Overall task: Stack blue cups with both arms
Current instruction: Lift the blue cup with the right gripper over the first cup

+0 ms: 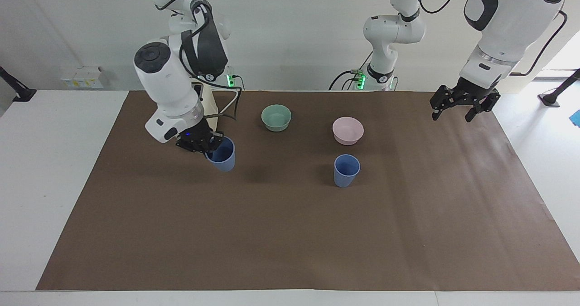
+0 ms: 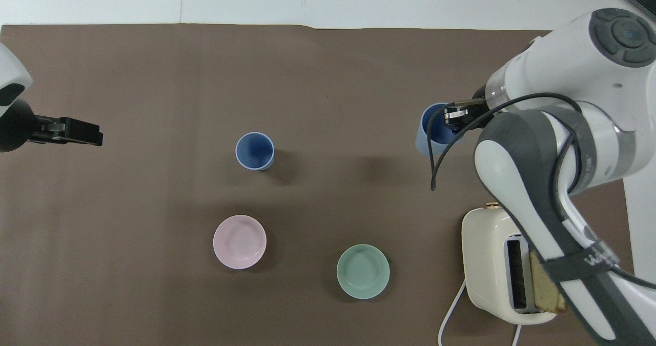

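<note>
My right gripper [image 1: 209, 145] is shut on the rim of one blue cup [image 1: 222, 154] and holds it tilted a little, lifted off the brown mat beside the toaster. The held cup also shows in the overhead view [image 2: 429, 136], with the right gripper [image 2: 453, 116] at its rim. The other blue cup [image 1: 346, 170] stands upright on the mat mid-table, just farther from the robots than the pink bowl; it also shows in the overhead view [image 2: 254, 150]. My left gripper [image 1: 453, 115] waits open and empty above the mat's edge at the left arm's end, seen in the overhead view too [image 2: 87, 133].
A cream toaster [image 2: 487, 264] with a slice of bread in it stands near the right arm's base. A mint-green bowl [image 1: 276, 117] and a pink bowl [image 1: 347, 130] sit near the robots. The brown mat [image 1: 290, 242] covers the table.
</note>
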Action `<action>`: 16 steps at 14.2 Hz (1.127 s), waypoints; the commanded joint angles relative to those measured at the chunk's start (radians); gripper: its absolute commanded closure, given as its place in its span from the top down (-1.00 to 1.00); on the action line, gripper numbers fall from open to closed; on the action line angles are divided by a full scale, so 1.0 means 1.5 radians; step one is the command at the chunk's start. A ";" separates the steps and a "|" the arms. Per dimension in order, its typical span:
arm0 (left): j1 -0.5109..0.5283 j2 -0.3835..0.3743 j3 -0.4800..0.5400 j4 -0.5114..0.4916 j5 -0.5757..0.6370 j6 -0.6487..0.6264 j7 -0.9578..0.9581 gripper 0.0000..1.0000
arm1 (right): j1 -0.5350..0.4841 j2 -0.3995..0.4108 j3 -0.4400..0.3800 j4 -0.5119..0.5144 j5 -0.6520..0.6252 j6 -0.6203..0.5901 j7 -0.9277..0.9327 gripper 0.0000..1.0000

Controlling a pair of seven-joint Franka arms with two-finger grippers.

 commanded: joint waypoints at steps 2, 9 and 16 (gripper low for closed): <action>0.010 0.007 -0.004 0.015 -0.008 -0.018 0.007 1.00 | 0.067 0.028 0.000 0.066 -0.011 -0.018 0.077 -1.00; 0.011 0.006 -0.004 0.015 -0.008 -0.018 0.007 1.00 | 0.188 0.067 -0.001 0.162 -0.018 -0.008 0.174 -1.00; 0.011 0.005 -0.004 0.012 -0.008 -0.016 0.007 1.00 | 0.286 0.176 -0.005 0.282 -0.050 0.023 0.281 -1.00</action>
